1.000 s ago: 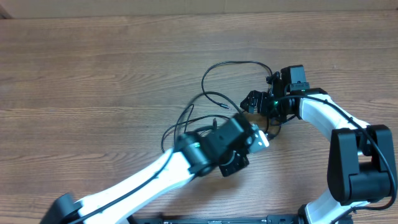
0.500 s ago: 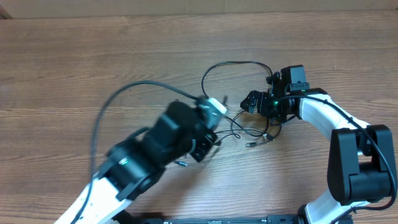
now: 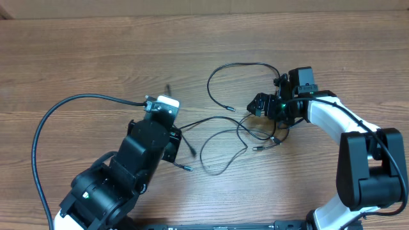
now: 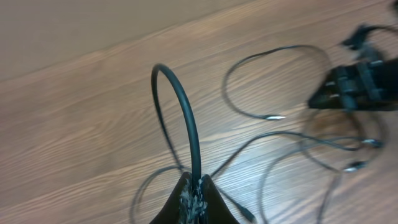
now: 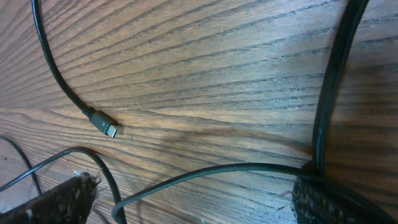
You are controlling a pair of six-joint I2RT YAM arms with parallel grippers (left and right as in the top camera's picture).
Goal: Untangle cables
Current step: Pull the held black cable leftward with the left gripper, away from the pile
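Nothing can be read: no letters, numbers, brand marks or signs show on the cables (image 3: pixel 209 83), the table (image 3: pixel 96 57), the right arm (image 3: pixel 326 118) or the left arm (image 3: pixel 147 140) (its white plate (image 3: pixel 167 102), left of the cables, carries no legible mark).

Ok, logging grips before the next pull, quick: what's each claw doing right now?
Left claw: closed on a black cable.
Right claw: open, holding nothing.
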